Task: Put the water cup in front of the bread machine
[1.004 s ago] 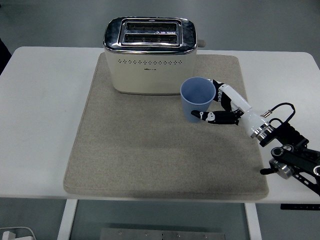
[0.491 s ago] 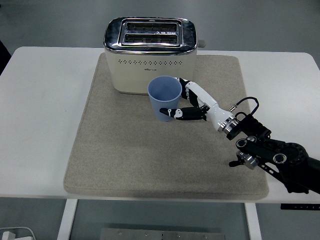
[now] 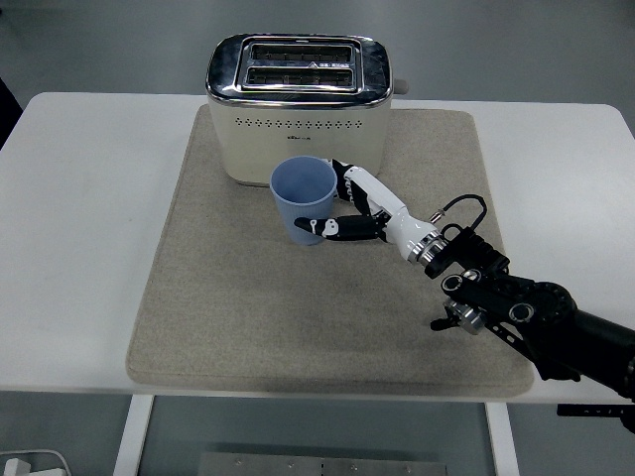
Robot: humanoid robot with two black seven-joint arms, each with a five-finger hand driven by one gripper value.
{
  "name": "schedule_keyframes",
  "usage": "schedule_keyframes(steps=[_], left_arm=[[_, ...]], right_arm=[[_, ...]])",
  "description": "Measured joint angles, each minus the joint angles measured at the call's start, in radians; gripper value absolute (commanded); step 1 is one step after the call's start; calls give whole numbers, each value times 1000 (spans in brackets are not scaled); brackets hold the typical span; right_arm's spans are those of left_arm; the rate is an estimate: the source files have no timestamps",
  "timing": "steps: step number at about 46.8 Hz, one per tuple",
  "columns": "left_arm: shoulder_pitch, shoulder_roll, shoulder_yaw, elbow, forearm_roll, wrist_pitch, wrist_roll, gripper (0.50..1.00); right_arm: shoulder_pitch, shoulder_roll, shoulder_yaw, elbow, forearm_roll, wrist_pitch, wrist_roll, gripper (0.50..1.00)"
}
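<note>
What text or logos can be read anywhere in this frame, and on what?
Small dark mark, front of the bread machine, just below its row of dots: looks like a brand logo, too small and blurred to read.
Water cup, held by the right hand: no print visible.
Mat and table: no text.

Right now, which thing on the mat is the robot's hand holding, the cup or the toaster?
The blue cup. The right hand wraps its fingers around it; the cream toaster behind stands untouched.
</note>
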Motion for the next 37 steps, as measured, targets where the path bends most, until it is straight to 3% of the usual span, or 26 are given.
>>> schedule_keyframes(steps=[37], left_arm=[[0,0,0,0,0,0,0,1000]], right_arm=[[0,-13,4,8,0,23,-15,919]])
